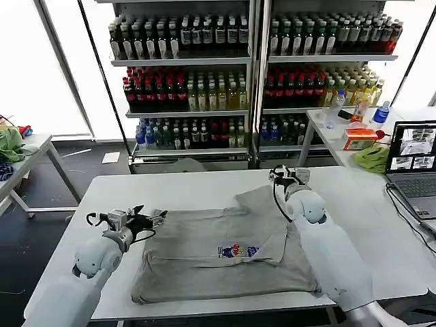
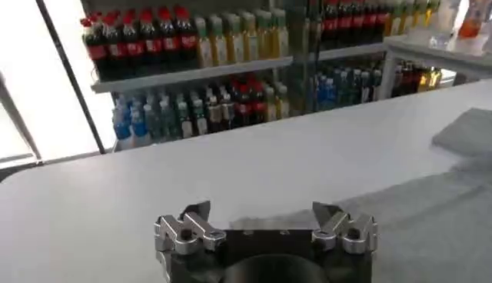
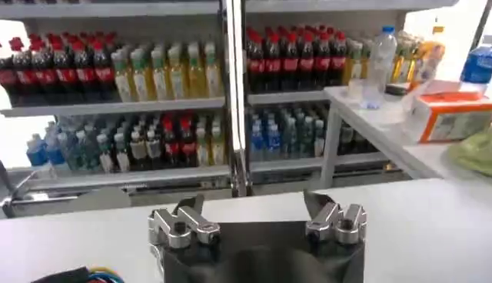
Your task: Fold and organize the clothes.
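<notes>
Shop-like room: drink shelving (image 1: 252, 75) stocked with bottles behind a white bench (image 1: 204, 187); a side table with a laptop (image 1: 413, 160) stands to the robot's right.

Left gripper (image 1: 146, 220): jaws spread, empty, hovering at the T-shirt's (image 1: 225, 255) left edge, low over the bench. In the left wrist view the gripper (image 2: 265, 224) points across bare bench top with grey cloth (image 2: 430, 223) just beside it. Likely placed here to take or release that edge.

Right gripper (image 1: 291, 176): jaws spread, empty, at the garment's far right corner, near the raised sleeve fold. The right wrist view has it (image 3: 257, 219) facing the shelving.

T-shirt: grey, lying mid-bench, partly folded, chest print (image 1: 238, 251) facing up, near side turned inward. Judgement: the fold is partway done; both arms sit at opposite edges so the cloth can be handled symmetrically without dragging.
</notes>
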Motion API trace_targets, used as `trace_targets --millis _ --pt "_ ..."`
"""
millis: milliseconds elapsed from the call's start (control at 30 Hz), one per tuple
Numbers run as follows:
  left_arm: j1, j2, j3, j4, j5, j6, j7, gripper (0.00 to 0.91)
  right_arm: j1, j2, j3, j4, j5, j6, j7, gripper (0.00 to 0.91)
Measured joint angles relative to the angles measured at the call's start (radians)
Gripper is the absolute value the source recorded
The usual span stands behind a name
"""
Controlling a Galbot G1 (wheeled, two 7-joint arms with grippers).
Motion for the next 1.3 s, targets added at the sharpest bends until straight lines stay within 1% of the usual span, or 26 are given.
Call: trace_targets --millis 433,1067,1100,1133,1167,1200,1233,1267,1300 --pt "-0.072 -0.022 0.028 0.116 0.000 -0.004 0.010 0.907 0.037 0.064 -0.012 -0.138 -0.065 0.010 -0.031 0.907" --pt "-0.104 -0.055 0.038 0.191 0.006 -0.014 0.012 0.907 0.041 0.092 -0.013 -0.221 -0.097 0.017 -0.035 0.907" --pt "-0.102 -0.056 0.038 0.192 0.006 -0.014 0.013 0.826 0.041 0.094 -0.013 -0.224 -0.099 0.017 -0.035 0.907" --pt "-0.101 -0.056 0.038 0.192 0.006 -0.014 0.013 0.645 0.040 0.096 -0.013 -0.226 -0.101 0.018 -0.035 0.907" --pt "-0.100 -0.057 0.038 0.192 0.006 -0.015 0.013 0.514 0.039 0.098 -0.013 -0.228 -0.102 0.019 -0.035 0.907" --pt "-0.098 -0.057 0.036 0.192 0.005 -0.015 0.014 0.232 0.038 0.099 -0.012 -0.230 -0.104 0.020 -0.035 0.907" --pt "-0.097 -0.057 0.035 0.192 0.005 -0.015 0.014 0.040 0.037 0.101 -0.010 -0.232 -0.106 0.021 -0.034 0.725" --pt "-0.095 -0.057 0.033 0.191 0.005 -0.014 0.015 0.010 0.036 0.102 -0.009 -0.232 -0.106 0.021 -0.034 0.574" --pt "-0.093 -0.056 0.032 0.189 0.005 -0.013 0.015 0.000 0.034 0.102 -0.008 -0.232 -0.106 0.021 -0.034 0.282"
